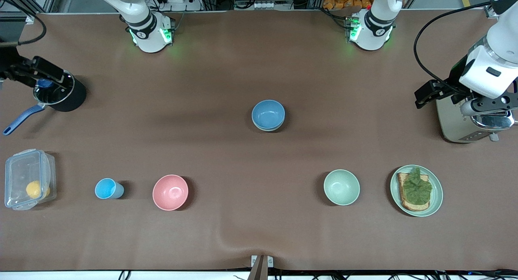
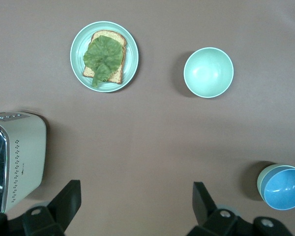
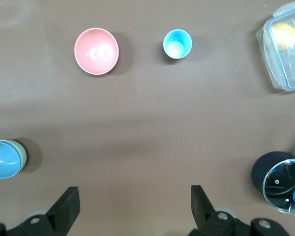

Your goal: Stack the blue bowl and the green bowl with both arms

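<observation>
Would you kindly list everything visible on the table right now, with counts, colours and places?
blue bowl: one, medium blue, mid-table, nested in the green bowl.
green bowl: one, sage, under the blue bowl.
mint bowl: one, nearer the camera.
plate: one, green, with toast and lettuce, beside the mint bowl.
pink bowl: one.
cup: one, light blue, beside the pink bowl.
container: one, clear, yellow item inside.
pot: one, black, glass lid.
toaster: one, cream.
left pincer: open, by the toaster.
right pincer: open, by the pot.

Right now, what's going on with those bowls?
Left gripper open over toaster; right gripper open over pot. Blue bowl sits inside green bowl. Nothing obstructing.
</observation>
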### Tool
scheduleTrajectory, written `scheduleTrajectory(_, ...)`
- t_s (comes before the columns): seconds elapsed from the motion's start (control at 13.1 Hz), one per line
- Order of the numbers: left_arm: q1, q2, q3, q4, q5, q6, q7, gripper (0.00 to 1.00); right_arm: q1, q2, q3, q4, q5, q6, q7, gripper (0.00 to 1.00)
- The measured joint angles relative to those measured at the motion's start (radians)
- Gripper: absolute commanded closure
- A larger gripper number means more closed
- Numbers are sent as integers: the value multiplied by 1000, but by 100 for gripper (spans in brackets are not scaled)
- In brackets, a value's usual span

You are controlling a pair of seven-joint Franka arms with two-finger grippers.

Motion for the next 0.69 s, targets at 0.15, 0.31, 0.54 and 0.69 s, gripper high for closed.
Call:
scheduleTrajectory(0.15, 0, -1, 1, -1, -1, -4, 7, 0, 1, 4, -6, -1, -2, 8, -12, 0)
scheduleTrajectory(0.31, 0, -1, 2, -4, -10, -5, 10, 0, 1, 12, -13, -3, -2, 24, -21, 0)
scheduleTrajectory(0.54, 0, -5, 2, -10, -18, -7, 41, 0, 2, 13, -12, -3, -2, 25, -24, 0)
scheduleTrajectory(0.69, 0, -11, 4, -11, -18, -7, 61, 0, 2, 13, -12, -3, -3, 26, -26, 0)
